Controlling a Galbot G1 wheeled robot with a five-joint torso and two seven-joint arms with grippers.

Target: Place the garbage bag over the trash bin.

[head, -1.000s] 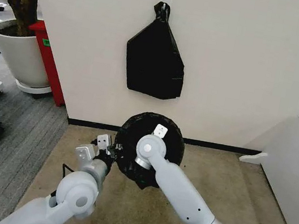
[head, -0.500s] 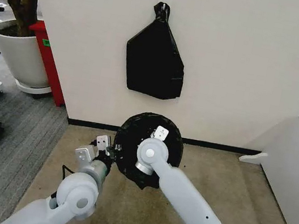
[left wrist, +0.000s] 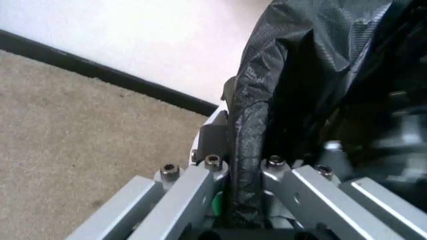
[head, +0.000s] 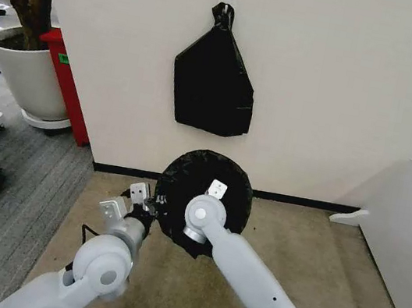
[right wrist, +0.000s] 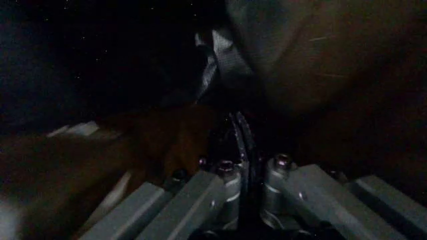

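The garbage bag (head: pixel 204 189) lies as a round black mouth on the floor by the wall, and the trash bin is hidden under it. My left gripper (head: pixel 151 206) is at the bag's left edge. In the left wrist view that gripper (left wrist: pixel 244 172) is shut on a rolled strip of the black bag (left wrist: pixel 307 60). My right arm's wrist (head: pixel 201 215) reaches into the bag's mouth from the front. Inside the dark bag, the right gripper (right wrist: pixel 241 170) is shut on nothing.
A knotted black bag bundle (head: pixel 213 84) hangs from a hook on the white wall just above. A large white plant pot (head: pixel 26 72) and a red post (head: pixel 67 87) stand at the left. A white panel (head: pixel 406 235) stands at the right, with tan carpet (head: pixel 314 267) between.
The bag's mouth and the left gripper have shifted slightly left and toward the wall, the right gripper away from the wall. Only the left gripper holds the bag.
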